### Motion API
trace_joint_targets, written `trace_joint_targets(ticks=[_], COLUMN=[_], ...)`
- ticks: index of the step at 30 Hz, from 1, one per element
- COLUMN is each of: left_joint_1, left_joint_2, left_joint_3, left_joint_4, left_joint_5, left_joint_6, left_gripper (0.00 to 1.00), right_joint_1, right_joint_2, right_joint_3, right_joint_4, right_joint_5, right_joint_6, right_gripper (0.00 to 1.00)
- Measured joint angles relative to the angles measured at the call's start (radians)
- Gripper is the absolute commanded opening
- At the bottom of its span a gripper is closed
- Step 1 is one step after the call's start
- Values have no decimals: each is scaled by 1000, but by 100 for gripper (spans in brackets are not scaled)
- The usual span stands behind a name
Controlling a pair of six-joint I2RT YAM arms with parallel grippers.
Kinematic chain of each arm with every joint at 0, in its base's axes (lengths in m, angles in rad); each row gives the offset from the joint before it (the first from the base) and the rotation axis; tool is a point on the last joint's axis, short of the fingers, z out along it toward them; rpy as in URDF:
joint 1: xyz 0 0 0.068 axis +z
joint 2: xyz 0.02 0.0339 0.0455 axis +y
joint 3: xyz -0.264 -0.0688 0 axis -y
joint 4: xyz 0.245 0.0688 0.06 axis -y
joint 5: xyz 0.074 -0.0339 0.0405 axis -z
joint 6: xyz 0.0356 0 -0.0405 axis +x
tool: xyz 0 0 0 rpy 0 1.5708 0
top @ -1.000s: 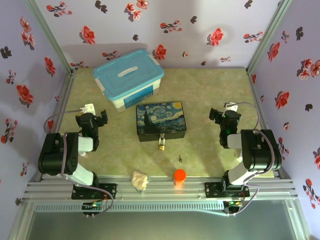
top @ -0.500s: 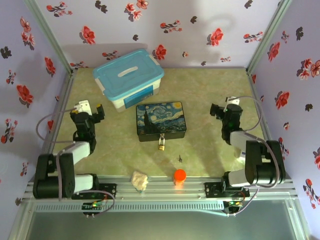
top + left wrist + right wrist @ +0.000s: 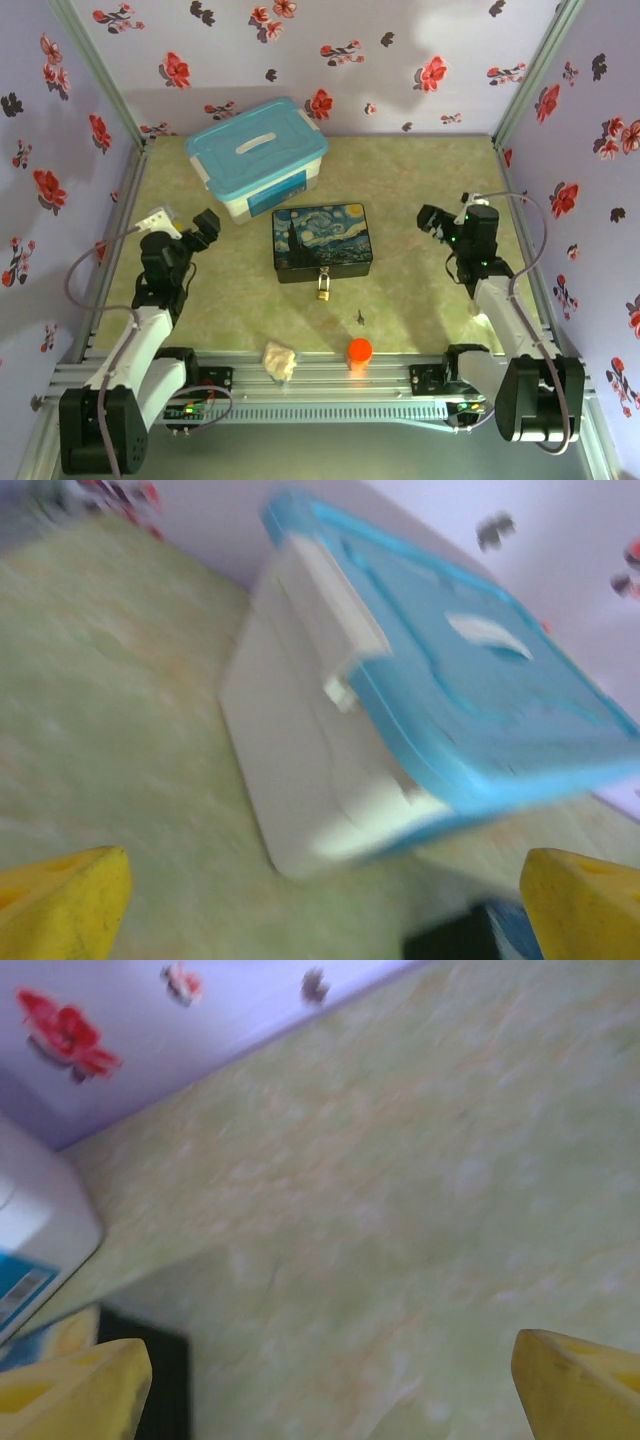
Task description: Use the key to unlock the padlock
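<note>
Both arms just unfolded from their tuck, and the left gripper (image 3: 205, 228) and right gripper (image 3: 431, 222) are spread wide and empty. The padlock (image 3: 323, 290) hangs on the tin box (image 3: 322, 240) front, with the key (image 3: 359, 318) near it on the table (image 3: 430, 320), so they're only starting the reach

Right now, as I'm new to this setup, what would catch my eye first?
The blue-lidded storage box at the back left stands out, with the painted tin box in the middle. A small brass padlock sits at the tin's near side, and an orange cylinder stands at the front, near the middle.
</note>
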Motion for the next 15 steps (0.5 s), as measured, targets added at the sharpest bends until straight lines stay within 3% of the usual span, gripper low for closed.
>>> trace_joint_targets(ticks=[8, 15], left_joint_1=[-274, -405], left_joint_2=[-38, -91], left_joint_3=[122, 126], left_joint_4=[-385, -568], left_joint_5=[-3, -68], left_joint_6=[-50, -110], left_gripper=[100, 96], right_joint_1=[348, 583], right_joint_2=[-53, -32], right_joint_3=[-1, -69], right_joint_4=[-269, -306], right_joint_5=[-15, -18], right_joint_6=[17, 67], right_gripper=[77, 64])
